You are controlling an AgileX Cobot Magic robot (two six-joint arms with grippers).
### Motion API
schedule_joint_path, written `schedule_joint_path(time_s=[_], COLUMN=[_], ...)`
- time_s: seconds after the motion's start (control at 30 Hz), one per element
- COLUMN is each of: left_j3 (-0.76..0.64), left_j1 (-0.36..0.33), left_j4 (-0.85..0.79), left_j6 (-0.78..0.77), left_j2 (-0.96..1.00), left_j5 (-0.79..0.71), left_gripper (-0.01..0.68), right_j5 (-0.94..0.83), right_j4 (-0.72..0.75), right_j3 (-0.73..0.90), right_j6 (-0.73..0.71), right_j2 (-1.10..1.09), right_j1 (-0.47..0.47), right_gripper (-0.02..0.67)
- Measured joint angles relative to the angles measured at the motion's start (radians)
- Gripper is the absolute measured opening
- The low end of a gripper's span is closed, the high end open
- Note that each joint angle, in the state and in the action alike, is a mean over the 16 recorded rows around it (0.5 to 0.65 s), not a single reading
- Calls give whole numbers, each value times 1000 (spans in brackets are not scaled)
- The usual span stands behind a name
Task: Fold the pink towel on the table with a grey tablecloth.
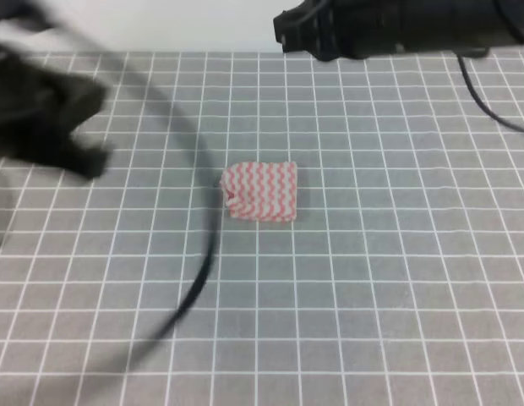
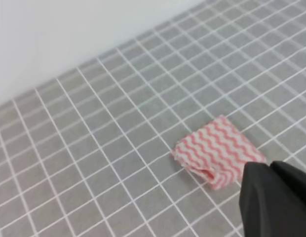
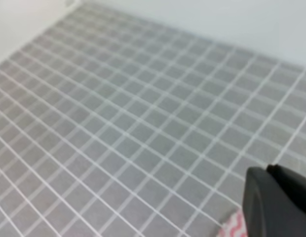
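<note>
Here the pink towel (image 1: 260,192) lies folded mid-tabletop (image 1: 372,296); we judge folding done, both arms clear. Whether either claw is released or clenched, we cannot tell.

I count one pink towel (image 1: 260,191) (folded small), one table with a grey tablecloth (image 1: 372,296), and my two arms, left (image 1: 42,118) and right (image 1: 397,25).

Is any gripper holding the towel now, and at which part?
Nothing is held. The pink towel lies folded on the grey tablecloth, with both arms away from it.
</note>
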State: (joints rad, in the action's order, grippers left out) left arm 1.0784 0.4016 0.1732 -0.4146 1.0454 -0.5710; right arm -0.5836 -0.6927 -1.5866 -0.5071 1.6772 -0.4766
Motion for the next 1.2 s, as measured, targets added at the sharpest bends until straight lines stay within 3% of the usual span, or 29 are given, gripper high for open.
schedule_joint_path(time_s=[0.27, 0.5, 0.8, 1.2], left_j3=[-234, -362, -417, -419], left_j1=[-1, -1, -1, -1], left_j4=[-23, -45, -52, -48], left_j6=[100, 187, 208, 209], left_j2=[-414, -643, -727, -729], left_j5=[-39, -145, -338, -446], left_gripper=[-2, -2, -2, -2], right_j5=[258, 345, 363, 311], right_j4=[-33, -52, -51, -50], right_j3=[364, 623, 807, 852], right_j6=[-40, -52, -70, -74], right_j2=[-290, -521, -811, -1000], right_j1=[-88, -110, -110, -110], right_gripper=[-17, -17, -17, -16])
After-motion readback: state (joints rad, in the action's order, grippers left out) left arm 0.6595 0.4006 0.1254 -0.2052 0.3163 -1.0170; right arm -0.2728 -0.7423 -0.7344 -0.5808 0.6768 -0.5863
